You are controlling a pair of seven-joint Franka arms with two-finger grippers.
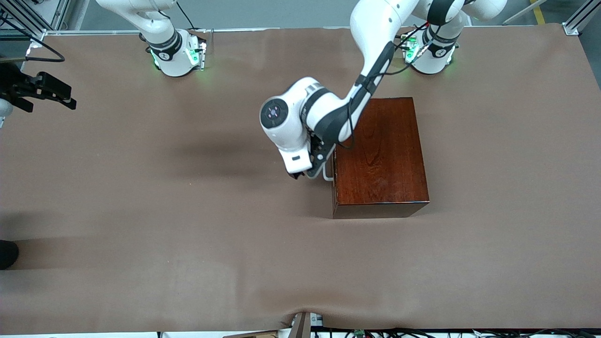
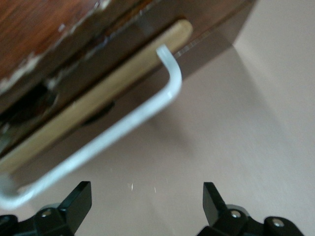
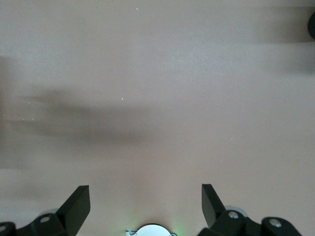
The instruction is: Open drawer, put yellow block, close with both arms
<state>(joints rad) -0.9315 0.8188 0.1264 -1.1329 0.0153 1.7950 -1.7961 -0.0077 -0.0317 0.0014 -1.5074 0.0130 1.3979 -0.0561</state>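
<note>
The dark mahogany box [image 1: 382,155] stands toward the left arm's end of the table. Its drawer front [image 2: 74,83] faces the right arm's end and carries a white U-shaped handle [image 1: 327,175] [image 2: 123,125]. A thin strip of light wood [image 2: 98,101] shows along the front, so the drawer stands shut or only a crack ajar. My left gripper [image 1: 305,174] [image 2: 147,196] is open just in front of the handle, with nothing between its fingers. My right gripper [image 1: 63,94] [image 3: 146,196] hangs open over bare cloth at the right arm's end. The yellow block is out of view.
Brown cloth [image 1: 188,225] covers the whole table. A dark rounded object [image 1: 7,253] pokes in at the table's edge by the right arm's end. Cables and a bracket [image 1: 303,324] sit at the edge nearest the front camera.
</note>
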